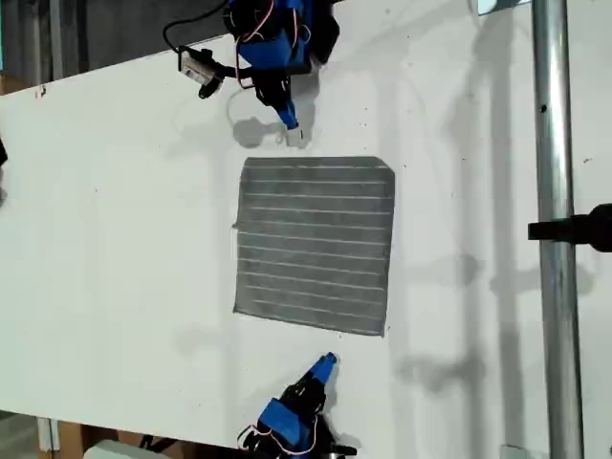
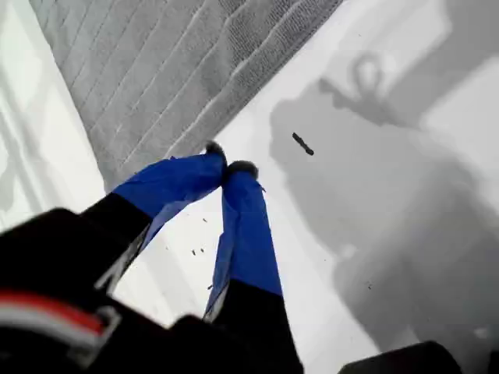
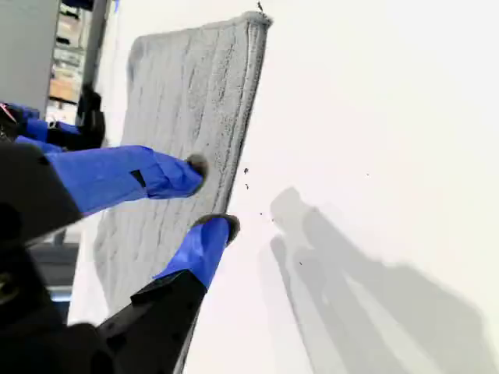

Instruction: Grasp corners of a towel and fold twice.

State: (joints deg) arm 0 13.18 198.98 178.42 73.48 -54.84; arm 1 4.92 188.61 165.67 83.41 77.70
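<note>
The towel [image 1: 316,244] lies flat and unfolded on the white table [image 1: 115,239], grey with thin white stripes. My first gripper [image 1: 327,361] sits at the exterior view's bottom, just off the towel's near edge. In the first wrist view it [image 2: 228,160] is shut with nothing between its blue fingers, the towel [image 2: 171,62] lies ahead, and one corner [image 2: 105,171] shows beside it. My second gripper [image 1: 295,137] stands at the exterior view's top. It [image 3: 212,196] is open, one fingertip [image 3: 196,166] over the towel's hemmed edge [image 3: 234,117] and the other over bare table. Whether it touches the towel, I cannot tell. A corner [image 3: 257,19] shows farther along that edge.
A metal pole [image 1: 555,229] with a black clamp [image 1: 579,229] runs down the exterior view's right. A small black speck [image 2: 302,144] lies on the table beside my first gripper. Arm shadows fall on the white surface around the towel. The first arm [image 3: 82,117] shows across the towel.
</note>
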